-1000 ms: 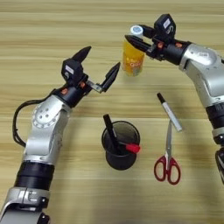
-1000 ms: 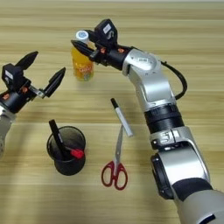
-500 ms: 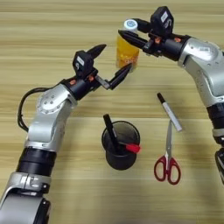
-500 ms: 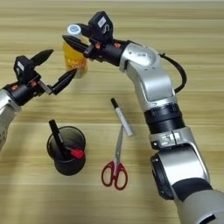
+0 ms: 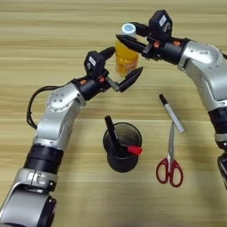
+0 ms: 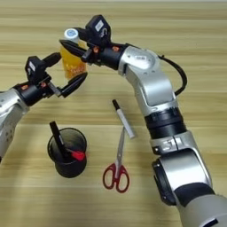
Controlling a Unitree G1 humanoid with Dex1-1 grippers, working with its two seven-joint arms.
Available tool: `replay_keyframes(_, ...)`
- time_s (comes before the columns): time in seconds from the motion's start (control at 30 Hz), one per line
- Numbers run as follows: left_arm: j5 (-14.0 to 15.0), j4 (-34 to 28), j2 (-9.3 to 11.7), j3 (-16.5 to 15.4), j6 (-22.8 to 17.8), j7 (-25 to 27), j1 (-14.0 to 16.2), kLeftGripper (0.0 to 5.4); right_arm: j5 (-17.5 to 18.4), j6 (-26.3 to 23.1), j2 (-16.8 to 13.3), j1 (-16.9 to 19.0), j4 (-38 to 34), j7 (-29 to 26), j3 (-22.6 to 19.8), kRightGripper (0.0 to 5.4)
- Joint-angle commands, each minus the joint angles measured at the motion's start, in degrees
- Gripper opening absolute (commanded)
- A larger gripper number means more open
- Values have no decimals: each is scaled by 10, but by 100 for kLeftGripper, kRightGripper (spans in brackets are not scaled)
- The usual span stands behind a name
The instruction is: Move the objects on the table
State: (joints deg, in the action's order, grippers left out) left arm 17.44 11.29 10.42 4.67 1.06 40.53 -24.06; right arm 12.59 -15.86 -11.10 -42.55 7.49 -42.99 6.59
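Note:
The small bottle of orange drink (image 5: 125,63) with its white cap (image 5: 128,29) hangs tilted above the table (image 5: 53,26), held at the neck by my right gripper (image 5: 128,35), which is shut on it. My left gripper (image 5: 124,61) is open, one finger on each side of the bottle's lower body; I cannot tell whether they touch it. The white marker (image 5: 172,114) with a black cap lies on the table to the right. The black pen cup (image 5: 122,148) stands at the front centre, with a black pen and a red-tipped pen in it.
Red-handled scissors (image 5: 170,163) lie just in front of the marker, right of the cup. A black cable (image 5: 31,104) loops beside my left forearm. Bare wood stretches across the back and the left side.
My right gripper has carried the bottle leftward and a little nearer. My left gripper has swung right and now straddles the bottle's body. Cup, marker and scissors have not moved.

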Motion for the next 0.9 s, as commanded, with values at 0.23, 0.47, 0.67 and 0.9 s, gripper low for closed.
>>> replay_keyframes(0.23, -20, 7, -4, 2, 6, -7, -17, 540, 18, -23, 3, 9, -53, -2, 7, 178)
replay_keyframes(0.47, -41, 34, -8, 1, 13, -26, -28, 467, 24, -29, 2, 12, -68, -2, 6, 178)
replay_keyframes(0.67, -46, 54, -8, 0, 20, -27, -34, 405, 26, -29, 0, 10, -72, -2, 6, 178)
replay_keyframes(0.9, -46, 56, -7, 1, 23, -29, -33, 346, 26, -29, 0, 10, -75, -1, 6, 178)
